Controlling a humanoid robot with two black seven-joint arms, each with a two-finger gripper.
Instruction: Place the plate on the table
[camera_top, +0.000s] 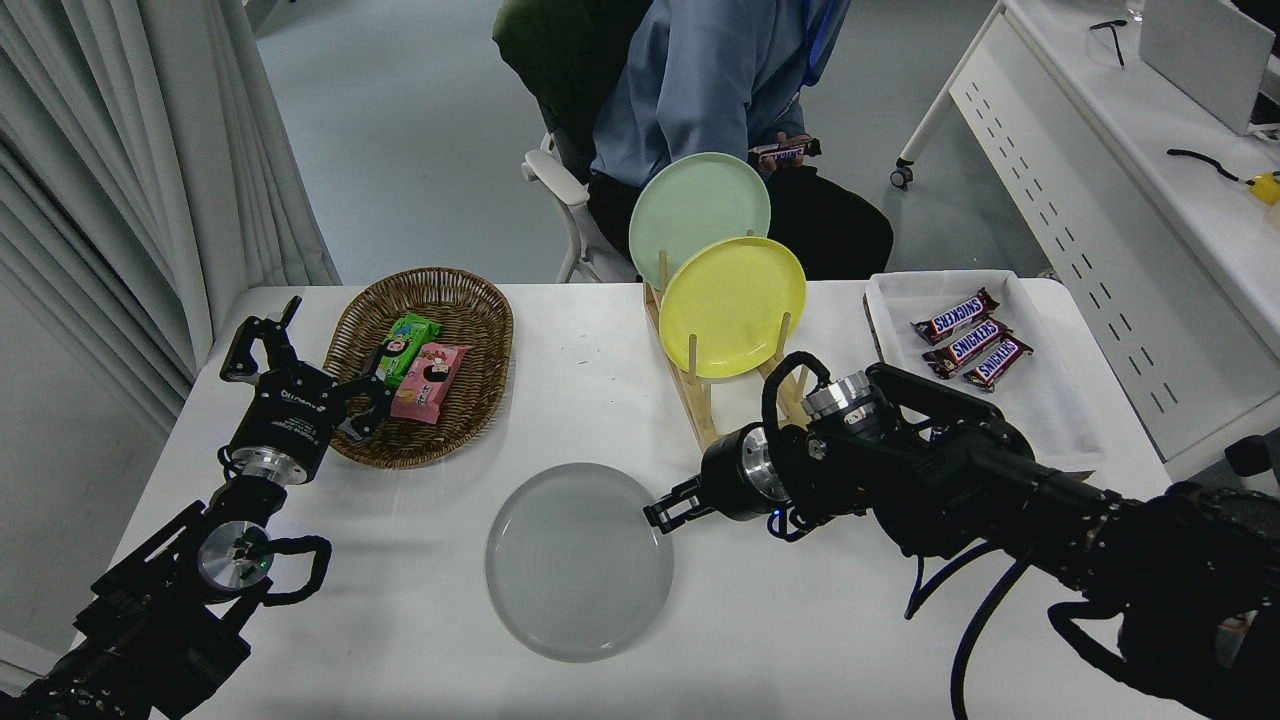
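Head view: my right gripper (660, 513) is pinching the right rim of the round, plain light-grey plate (578, 561), with its fingertips pressed together on the edge. How far the underside of the plate is above the large white table (800, 620) is hard to make out. The plate is facing upward, near level, over the table's near middle; being round, it is showing no long axis. My left gripper (300, 360) is resting spread apart at the middle left, beside the oval wicker basket (480, 330).
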